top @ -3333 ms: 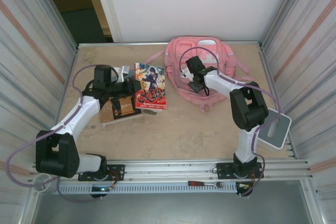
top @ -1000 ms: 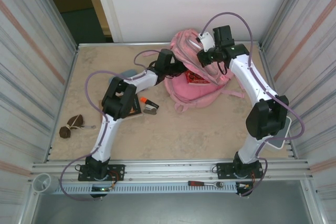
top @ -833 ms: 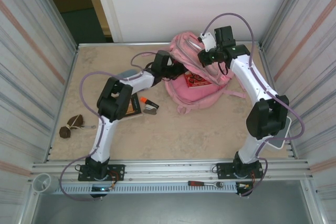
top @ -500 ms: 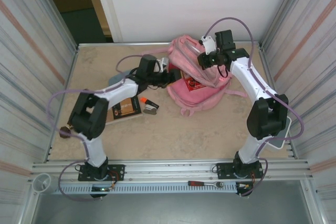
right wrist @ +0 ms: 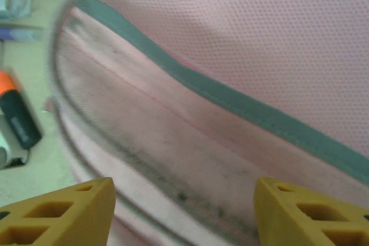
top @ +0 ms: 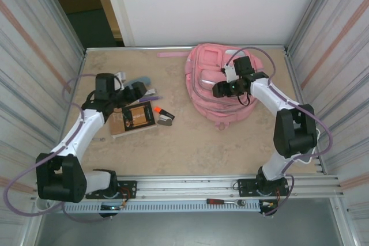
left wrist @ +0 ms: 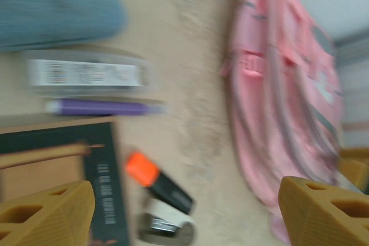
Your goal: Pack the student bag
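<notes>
well, the large pink fabric backpack [top: 202,99] lies flat on the far right part of the beige table [top: 190,148], its top toward the back wall and a short strap end poking out at its near edge. the right gripper [top: 221,89] hangs over the middle of the bag, and its white arm crosses the bag's right half and hides that part. in the right wrist view its yellow fingers [right wrist: 57,214] stand wide apart over pink mesh and a grey-green band, clamping nothing; whether the tips touch the fabric cannot be told.

just left of the bag's top, a thin pink strip [top: 173,54] lies by the table's far edge. further left, apart from the bag, sits a cluster of supplies: an orange-capped black highlighter [top: 157,109], a small grey and black stapler [top: 166,119] beside it, a brown and black notebook [top: 134,120], a purple pen [top: 151,99], a clear plastic case with a printed label [left wrist: 86,73] and a blue-grey soft pouch [top: 140,80] at the far end. the left gripper [top: 135,89] hovers above this cluster, fingers spread and holding nothing; its wrist view is blurred.

on the metal rail [top: 190,185] at the near edge lies a red-handled tool [top: 225,201].
</notes>
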`<act>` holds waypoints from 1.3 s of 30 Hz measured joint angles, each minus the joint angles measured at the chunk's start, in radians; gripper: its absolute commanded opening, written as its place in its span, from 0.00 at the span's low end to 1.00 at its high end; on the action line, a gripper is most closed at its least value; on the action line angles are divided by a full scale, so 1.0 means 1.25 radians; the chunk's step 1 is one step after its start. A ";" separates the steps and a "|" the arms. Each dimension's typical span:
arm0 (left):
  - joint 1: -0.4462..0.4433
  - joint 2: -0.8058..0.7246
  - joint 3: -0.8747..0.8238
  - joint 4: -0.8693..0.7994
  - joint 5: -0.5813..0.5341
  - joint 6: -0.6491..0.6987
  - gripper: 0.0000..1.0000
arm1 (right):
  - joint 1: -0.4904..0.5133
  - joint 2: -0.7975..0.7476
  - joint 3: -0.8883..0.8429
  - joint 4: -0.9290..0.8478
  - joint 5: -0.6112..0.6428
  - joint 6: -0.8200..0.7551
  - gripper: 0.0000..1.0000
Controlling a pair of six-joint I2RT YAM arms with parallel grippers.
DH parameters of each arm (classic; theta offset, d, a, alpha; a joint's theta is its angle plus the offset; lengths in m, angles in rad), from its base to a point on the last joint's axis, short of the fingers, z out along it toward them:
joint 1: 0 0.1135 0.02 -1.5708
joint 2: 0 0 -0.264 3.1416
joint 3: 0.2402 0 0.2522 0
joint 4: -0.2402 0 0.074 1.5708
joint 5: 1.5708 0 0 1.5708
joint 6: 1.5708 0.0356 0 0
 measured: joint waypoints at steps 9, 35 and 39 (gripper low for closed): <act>0.110 0.115 -0.118 -0.034 -0.047 -0.024 0.78 | 0.141 -0.064 -0.020 0.070 0.003 0.050 0.78; -0.432 -0.066 -0.287 -0.024 -0.134 -0.284 0.79 | 0.150 -0.103 -0.161 0.117 -0.078 0.134 0.81; -0.534 -0.021 -0.222 -0.064 -0.121 -0.287 0.79 | 0.158 -0.104 -0.161 0.116 -0.090 0.155 0.79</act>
